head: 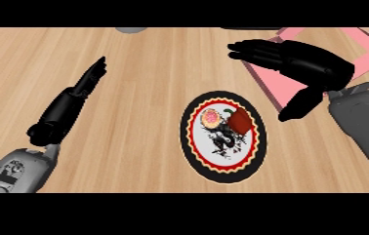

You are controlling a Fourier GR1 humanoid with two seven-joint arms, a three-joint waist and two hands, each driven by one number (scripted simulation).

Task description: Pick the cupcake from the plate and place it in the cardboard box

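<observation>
Robot right hand (302, 66), black and the bigger of the two in view, hangs at about two o'clock from the plate, its fingers stretched out straight toward nine o'clock and its thumb pointing down toward six; the fingers are close together and hold nothing. It lies over the near corner of the pink box without clearly touching it. Its grey forearm comes in at the right edge.

Two hands show in all. The robot left hand (72, 100), also black, sits at about nine o'clock from the plate and well apart from it, seen edge-on, fingers straight and together, pointing up toward one o'clock. It too grasps nothing, and its grey forearm enters at the lower left corner.

One light wooden counter top (144, 68) carries everything.

One pink flat open cardboard box (277, 80), with a darker rim, lies at one o'clock from the plate, mostly hidden under the right hand and cut off by the upper right edge.

One round plate (204, 161) with a black rim, a red scalloped ring and a white centre with a dark drawing sits just right of the middle.

One small cupcake with pink and cream frosting (211, 118) rests on the plate's upper part, at about eleven o'clock from its centre. Just beside it, at one o'clock, lies one dark red lump (240, 121) with a bit of green; what it is I cannot tell.

One grey object (131, 29) peeks in at the top edge, at about eleven o'clock.
</observation>
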